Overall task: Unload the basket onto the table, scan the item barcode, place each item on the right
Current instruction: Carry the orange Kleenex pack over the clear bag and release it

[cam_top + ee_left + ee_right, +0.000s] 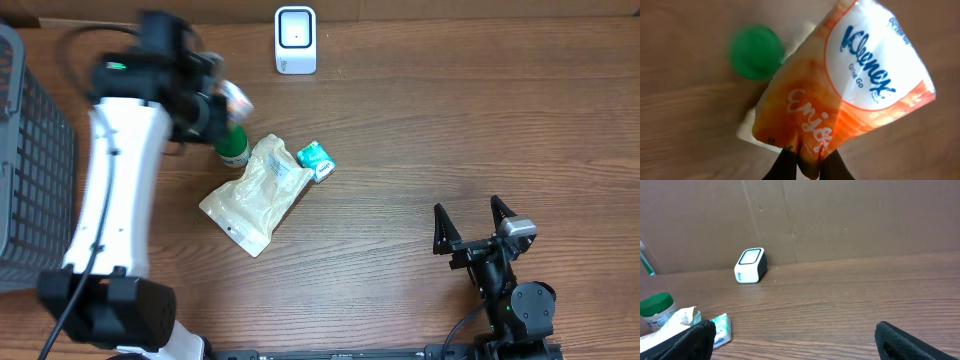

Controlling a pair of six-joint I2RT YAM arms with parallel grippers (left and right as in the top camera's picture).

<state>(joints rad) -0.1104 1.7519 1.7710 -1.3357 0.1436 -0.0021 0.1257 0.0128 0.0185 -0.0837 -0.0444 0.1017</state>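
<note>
An orange and white Kleenex tissue pack hangs from my left gripper, which is shut on the pack's orange edge. Overhead, that gripper holds the pack above the table at the back left, left of and nearer than the white barcode scanner. No barcode shows on the pack's visible face. From the right wrist the scanner stands against the back wall. My right gripper stands open and empty at the front right, far from the pack; the right wrist view shows that gripper spread wide over bare wood.
A green-capped bottle, a white pouch and a small teal pack lie below and right of the held pack. A dark mesh basket fills the left edge. Brown cardboard walls the back.
</note>
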